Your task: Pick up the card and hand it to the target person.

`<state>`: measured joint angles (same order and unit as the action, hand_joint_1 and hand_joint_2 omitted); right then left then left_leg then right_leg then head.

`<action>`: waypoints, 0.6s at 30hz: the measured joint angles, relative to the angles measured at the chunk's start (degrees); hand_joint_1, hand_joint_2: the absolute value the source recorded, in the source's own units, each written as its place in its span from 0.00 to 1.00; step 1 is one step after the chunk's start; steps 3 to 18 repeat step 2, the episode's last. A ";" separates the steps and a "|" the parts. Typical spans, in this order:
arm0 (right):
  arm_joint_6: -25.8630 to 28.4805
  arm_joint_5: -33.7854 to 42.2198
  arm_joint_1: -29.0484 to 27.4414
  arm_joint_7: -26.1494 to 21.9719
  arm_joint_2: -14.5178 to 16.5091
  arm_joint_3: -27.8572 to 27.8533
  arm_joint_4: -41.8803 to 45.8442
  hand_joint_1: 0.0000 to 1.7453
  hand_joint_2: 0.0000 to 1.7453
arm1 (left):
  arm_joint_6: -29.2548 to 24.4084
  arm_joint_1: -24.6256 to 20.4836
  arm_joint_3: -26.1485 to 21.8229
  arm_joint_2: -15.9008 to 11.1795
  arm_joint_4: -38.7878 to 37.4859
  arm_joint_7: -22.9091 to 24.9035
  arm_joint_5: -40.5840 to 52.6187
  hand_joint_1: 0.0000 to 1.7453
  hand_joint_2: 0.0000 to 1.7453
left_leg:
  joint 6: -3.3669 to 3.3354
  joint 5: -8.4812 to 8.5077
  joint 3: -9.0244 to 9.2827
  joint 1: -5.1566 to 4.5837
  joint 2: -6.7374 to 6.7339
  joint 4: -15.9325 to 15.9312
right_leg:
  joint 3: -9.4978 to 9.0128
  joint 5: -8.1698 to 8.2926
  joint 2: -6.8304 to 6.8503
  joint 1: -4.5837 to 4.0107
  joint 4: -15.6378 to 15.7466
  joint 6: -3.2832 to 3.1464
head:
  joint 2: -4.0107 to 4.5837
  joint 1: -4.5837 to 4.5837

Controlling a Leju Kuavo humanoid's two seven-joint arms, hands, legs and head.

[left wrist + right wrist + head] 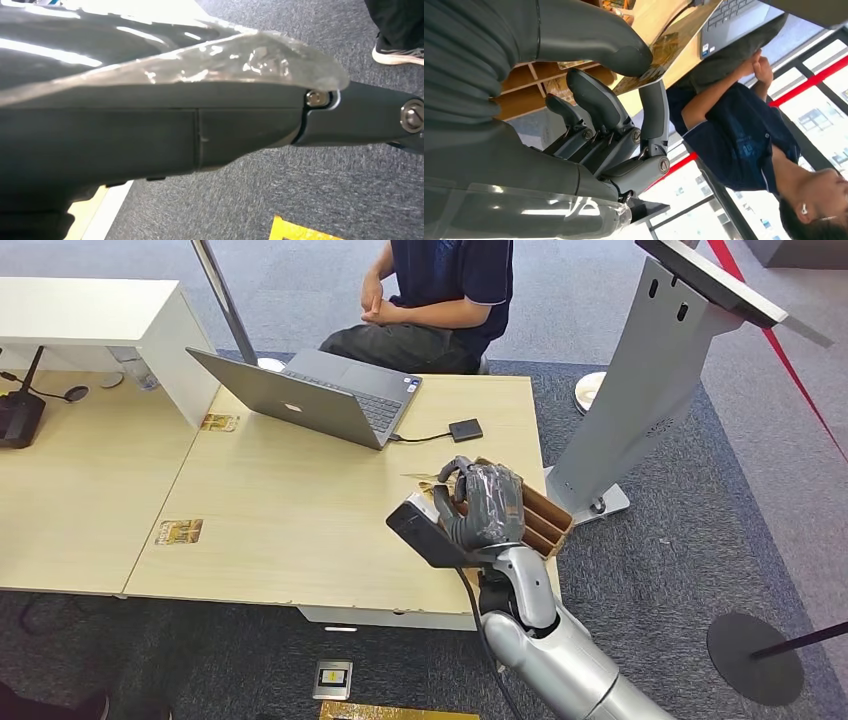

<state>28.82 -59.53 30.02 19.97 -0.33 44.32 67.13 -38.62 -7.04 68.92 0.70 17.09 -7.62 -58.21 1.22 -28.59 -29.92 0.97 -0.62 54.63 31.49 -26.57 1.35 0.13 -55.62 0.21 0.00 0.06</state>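
Right hand (482, 506) lower-centre of head view, thumb and finger pinching card (659, 55) by one end. Long axis seemingly points up-frame toward seated person (440, 290), well apart. Left hand's fingers: cannot tell.

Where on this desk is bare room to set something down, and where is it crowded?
Free: the wide wood between the laptop, the card lying near the seam and the right hand. Crowded: the right edge, with the brown organizer and small black box.

Matt wood table (300, 540); glossy card (664, 50); rough carpet (700, 540).
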 joint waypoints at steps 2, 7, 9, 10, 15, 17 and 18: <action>0.04 0.40 0.51 -0.39 0.54 0.01 -1.41 0.91 1.00 | -0.04 -0.01 0.01 0.00 0.00 0.08 0.05 0.00 0.00 | 0.00 0.00 0.00 0.00 0.00 0.00 | 0.00 0.00 0.00 0.00 0.00 0.00 | 0.00 0.00; 0.04 0.40 0.51 -0.39 0.54 0.01 -1.41 0.91 1.00 | -0.04 -0.01 0.01 0.00 0.00 0.08 0.05 0.00 0.00 | 0.00 0.00 0.00 0.00 0.00 0.00 | 0.00 0.00 0.00 0.00 0.00 0.00 | 0.00 0.00; 0.04 0.40 0.51 -0.39 0.54 0.01 -1.41 0.91 1.00 | -0.04 -0.01 0.01 0.00 0.00 0.08 0.05 0.00 0.00 | 0.00 0.00 0.00 0.00 0.00 0.00 | 0.00 0.00 0.00 0.00 0.00 0.00 | 0.00 0.00; 0.04 0.40 0.51 -0.39 0.54 0.01 -1.41 0.91 1.00 | -0.04 -0.01 0.01 0.00 0.00 0.08 0.05 0.00 0.00 | 0.00 0.00 0.00 0.00 0.00 0.00 | 0.00 0.00 0.00 0.00 0.00 0.00 | 0.00 0.00; 0.04 0.40 0.51 -0.39 0.54 0.01 -1.41 0.91 1.00 | -0.04 -0.01 0.01 0.00 0.00 0.08 0.05 0.00 0.00 | 0.00 0.00 0.00 0.00 0.00 0.00 | 0.00 0.00 0.00 0.00 0.00 0.00 | 0.00 0.00; 0.04 0.40 0.51 -0.39 0.54 0.01 -1.41 0.91 1.00 | -0.04 -0.01 0.01 0.00 0.00 0.08 0.05 0.00 0.00 | 0.00 0.00 0.00 0.00 0.00 0.00 | 0.00 0.00 0.00 0.00 0.00 0.00 | 0.00 0.00; 0.04 0.40 0.51 -0.39 0.54 0.01 -1.41 0.91 1.00 | -0.04 -0.01 0.01 0.00 0.00 0.08 0.05 0.00 0.00 | 0.00 0.00 0.00 0.00 0.00 0.00 | 0.00 0.00 0.00 0.00 0.00 0.00 | 0.00 0.00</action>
